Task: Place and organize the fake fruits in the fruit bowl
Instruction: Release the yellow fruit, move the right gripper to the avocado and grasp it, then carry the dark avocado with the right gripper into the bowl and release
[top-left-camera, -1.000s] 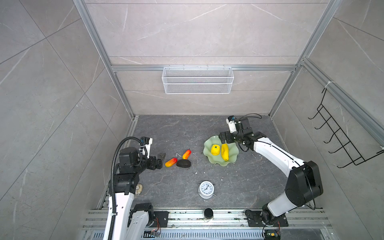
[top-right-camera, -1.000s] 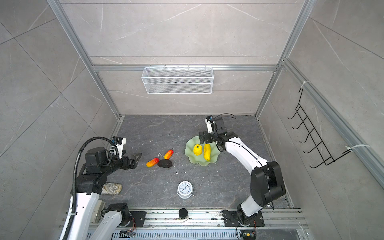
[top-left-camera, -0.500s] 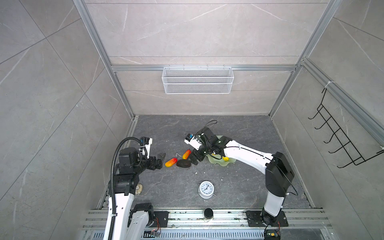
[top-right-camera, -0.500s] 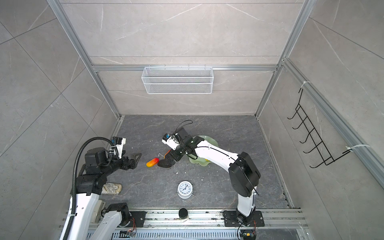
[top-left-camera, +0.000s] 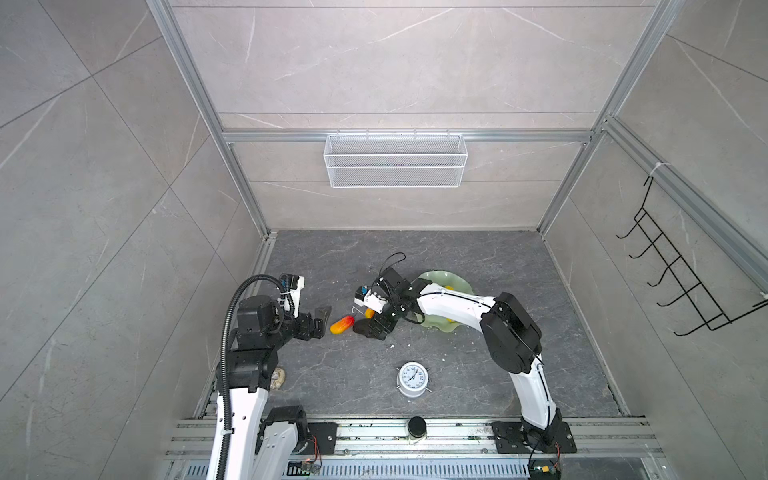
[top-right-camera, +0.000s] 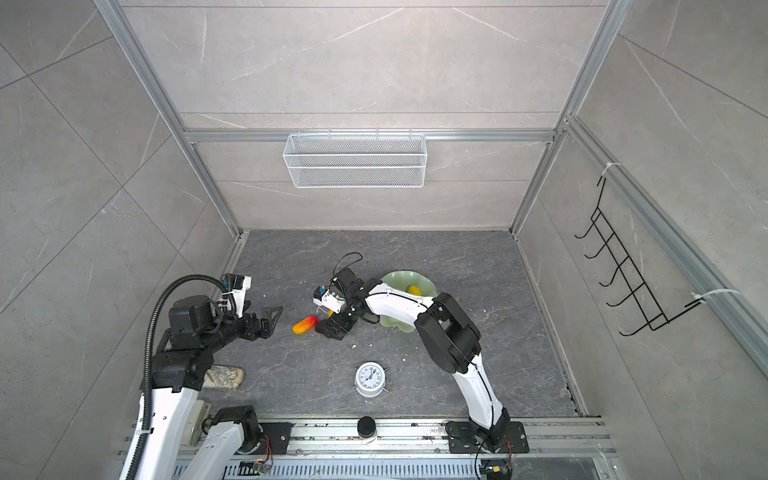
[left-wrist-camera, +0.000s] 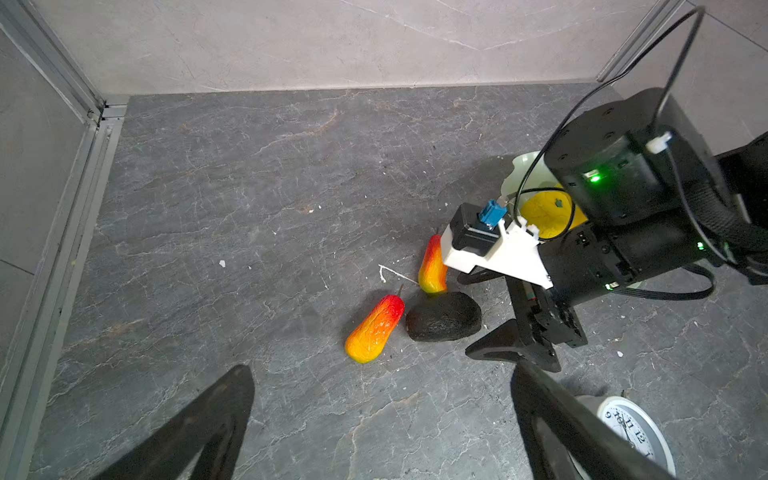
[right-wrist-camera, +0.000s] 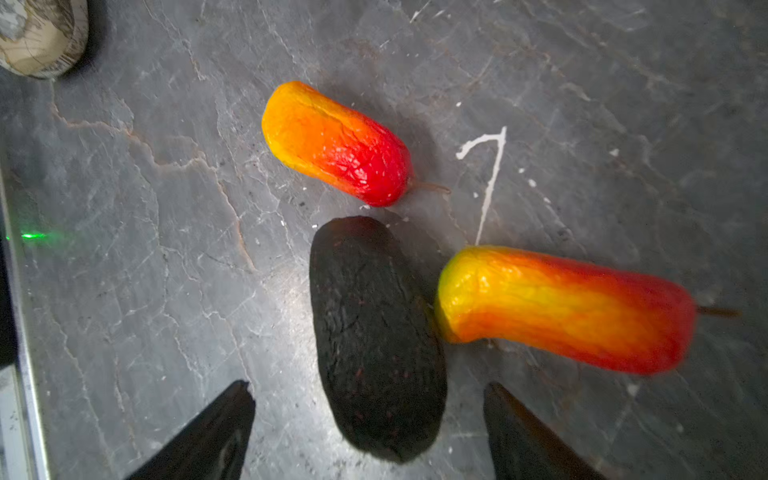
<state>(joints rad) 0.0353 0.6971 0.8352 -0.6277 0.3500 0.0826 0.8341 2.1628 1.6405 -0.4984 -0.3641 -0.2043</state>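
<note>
On the dark floor lie a blackish avocado-like fruit (right-wrist-camera: 374, 316) and two red-orange fruits (right-wrist-camera: 336, 143) (right-wrist-camera: 565, 307). My right gripper (right-wrist-camera: 369, 388) has reached across the middle and stands open, one finger on each side of the avocado's end, with a gap on both sides. In a top view it (top-left-camera: 374, 330) covers most of the avocado. The mint-green fruit bowl (top-left-camera: 440, 276) sits behind the right arm, and a bumpy yellow fruit (left-wrist-camera: 542, 214) shows in it. My left gripper (left-wrist-camera: 382, 374) is open and holds nothing, just left of the nearer red-orange fruit (top-left-camera: 342, 324).
A white alarm clock (top-left-camera: 411, 377) stands near the front. A pale stone (top-right-camera: 222, 377) lies by the left arm's base. A white wire basket (top-left-camera: 395, 160) hangs on the back wall, and black hooks (top-left-camera: 665, 286) on the right wall. A black cap (top-left-camera: 416, 426) sits on the front rail.
My right arm swung left from over the bowl to the fruits on the floor and came down around the avocado. The left arm and the fruits have not moved.
</note>
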